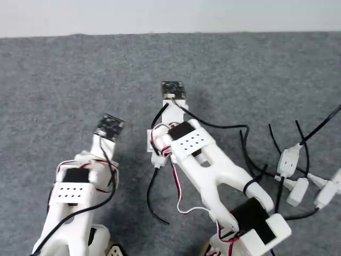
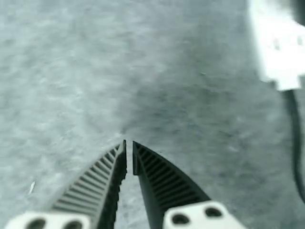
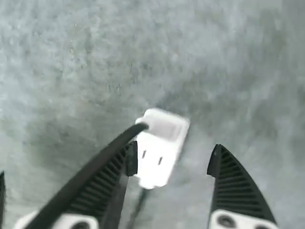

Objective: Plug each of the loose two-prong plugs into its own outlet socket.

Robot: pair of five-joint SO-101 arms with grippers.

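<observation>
White two-slot socket (image 3: 159, 143) lies between the spread fingers of the right gripper (image 3: 174, 147), close beside one, long axis running along them; left gripper (image 2: 129, 145) clenched, empty.

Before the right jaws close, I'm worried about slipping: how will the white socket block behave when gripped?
The white socket block looks like hard, smooth plastic, so it may slide or twist. Flat-sided, lying on grey carpet, it shouldn't roll. Its thin black cord looks floppy and could tug it sideways.
</observation>
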